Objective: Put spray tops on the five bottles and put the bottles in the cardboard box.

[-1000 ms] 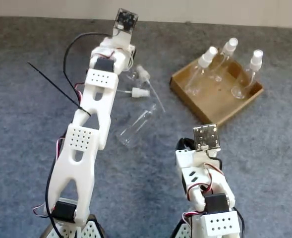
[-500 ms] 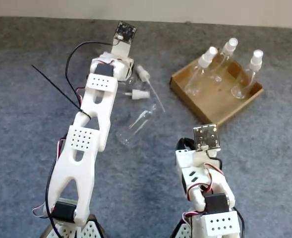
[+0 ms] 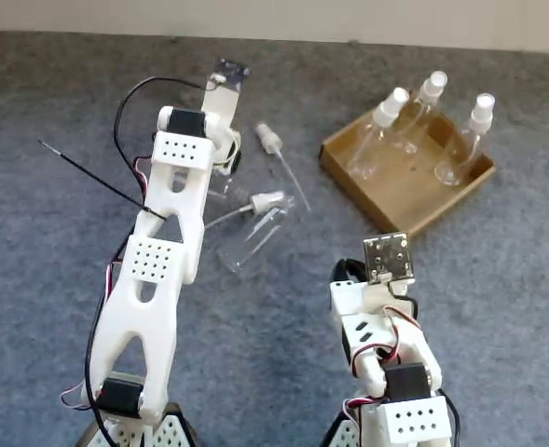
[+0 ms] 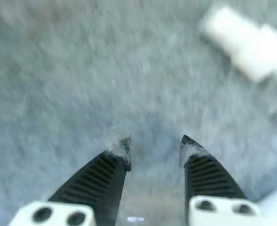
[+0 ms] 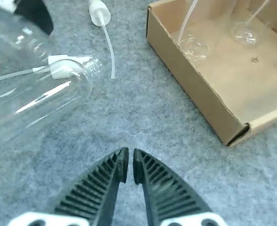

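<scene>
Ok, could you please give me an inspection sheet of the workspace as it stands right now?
Surface: grey carpet, no spills seen.
Job's things: cardboard box holds three capped bottles, standing; one bare bottle lies on the carpet, a second bottle lies partly under the left arm; two loose spray tops lie nearby.
Clutter: nothing seen.
Grippers: left gripper open, empty; right gripper shut, empty.
Cables: black cable loops off the left arm.
Surroundings: pale strip along the far edge.

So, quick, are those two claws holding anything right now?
Left gripper: open, holding nothing.
Right gripper: shut, holding nothing.
</scene>
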You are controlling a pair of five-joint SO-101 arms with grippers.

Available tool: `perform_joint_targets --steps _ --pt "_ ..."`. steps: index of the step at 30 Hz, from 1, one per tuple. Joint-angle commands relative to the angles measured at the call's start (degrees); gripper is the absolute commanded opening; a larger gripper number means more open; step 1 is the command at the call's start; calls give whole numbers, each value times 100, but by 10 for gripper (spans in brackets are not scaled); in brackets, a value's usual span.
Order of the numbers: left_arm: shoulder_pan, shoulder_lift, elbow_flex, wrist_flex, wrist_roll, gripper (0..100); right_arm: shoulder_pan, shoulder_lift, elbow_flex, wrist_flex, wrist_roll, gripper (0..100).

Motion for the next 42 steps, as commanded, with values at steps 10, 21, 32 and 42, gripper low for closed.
perform_joint_targets --steps 10,21,32,42 --pt "268 -189 -303 -44 26 150 40 -66 286 -119 -9 24" --pt "426 -189 -303 -1143 35 147 40 -66 286 -119 -9 24" --pt "708 -171 -303 -1864 44 146 -31 -66 286 -119 -9 24" --pt "734 -171 -303 -1890 624 146 -303 -66 303 -119 -9 24"
